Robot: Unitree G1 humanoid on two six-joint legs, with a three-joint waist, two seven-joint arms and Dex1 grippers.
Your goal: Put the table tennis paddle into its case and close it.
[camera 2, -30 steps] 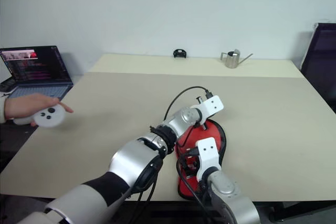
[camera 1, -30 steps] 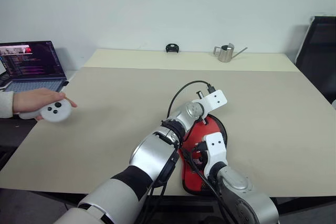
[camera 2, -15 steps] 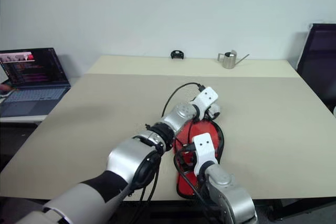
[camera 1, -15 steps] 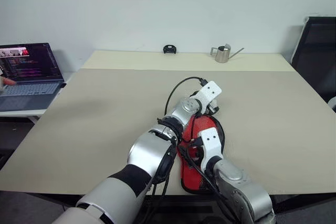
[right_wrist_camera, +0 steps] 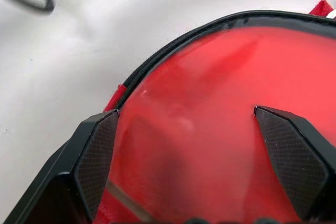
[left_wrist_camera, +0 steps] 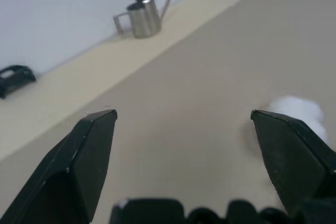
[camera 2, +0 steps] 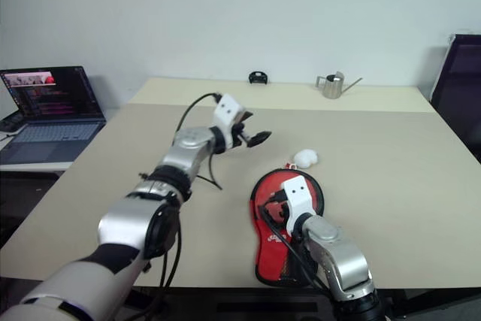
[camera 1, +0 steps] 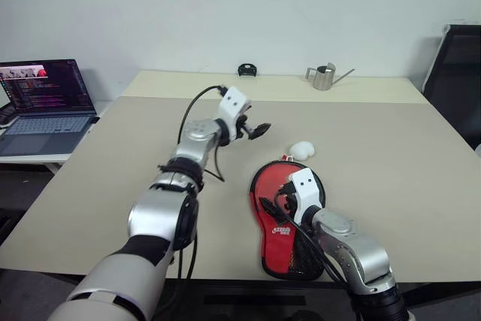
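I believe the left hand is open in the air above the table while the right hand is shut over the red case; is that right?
Not quite: the right hand is open too, its fingers spread over the red case, as the right wrist view shows. The left hand is indeed open above the table.

No readable text. Case (camera 1: 282, 219), near the table's (camera 1: 391, 171) front edge, has a small white logo, letters too small to read. Laptop (camera 1: 43, 95) screen beyond the table's left edge shows text lines, illegible.
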